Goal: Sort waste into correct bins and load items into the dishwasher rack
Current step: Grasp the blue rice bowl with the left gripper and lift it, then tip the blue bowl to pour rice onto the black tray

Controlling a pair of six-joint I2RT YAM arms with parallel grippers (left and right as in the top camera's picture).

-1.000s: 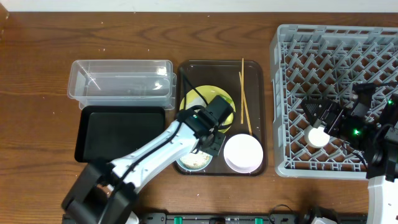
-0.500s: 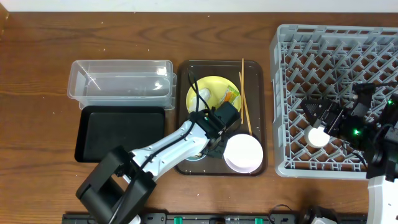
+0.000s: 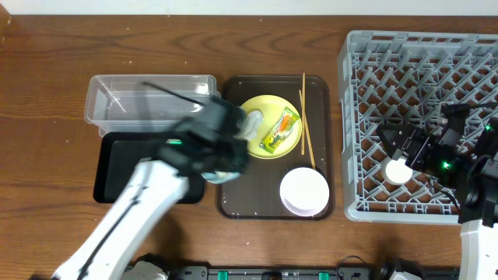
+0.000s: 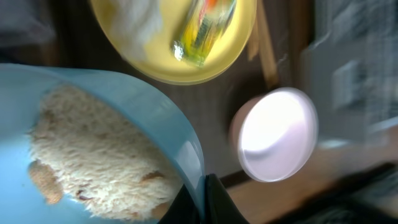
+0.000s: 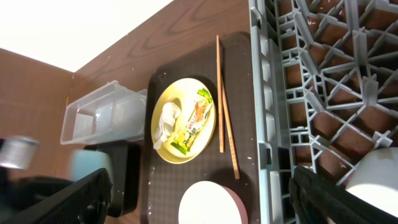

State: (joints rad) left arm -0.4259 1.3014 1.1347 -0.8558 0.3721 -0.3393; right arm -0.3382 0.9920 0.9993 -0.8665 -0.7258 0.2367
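Note:
My left gripper [image 4: 202,199] is shut on the rim of the light blue bowl [image 4: 124,93], which holds whitish rice scraps [image 4: 93,155]. In the overhead view the arm is blurred, with the gripper [image 3: 222,155] between the black bin tray [image 3: 124,167] and the yellow plate [image 3: 268,109]. The plate carries the snack wrapper [image 3: 280,132] and the paper scrap [image 3: 253,123]. Two chopsticks [image 3: 304,117] and the white-pink bowl [image 3: 304,190] lie on the brown tray [image 3: 233,204]. My right gripper [image 5: 202,180] is open over the grey rack [image 3: 420,62], above the white cup [image 3: 398,169].
The clear tub [image 3: 152,101] stands behind the black tray, left of the brown tray. The rack fills the right side of the table. The right arm's body sits at the front right corner.
My left gripper has lifted the light blue bowl off the brown tray and swung it left toward the black tray, uncovering the plate. The right arm has not moved.

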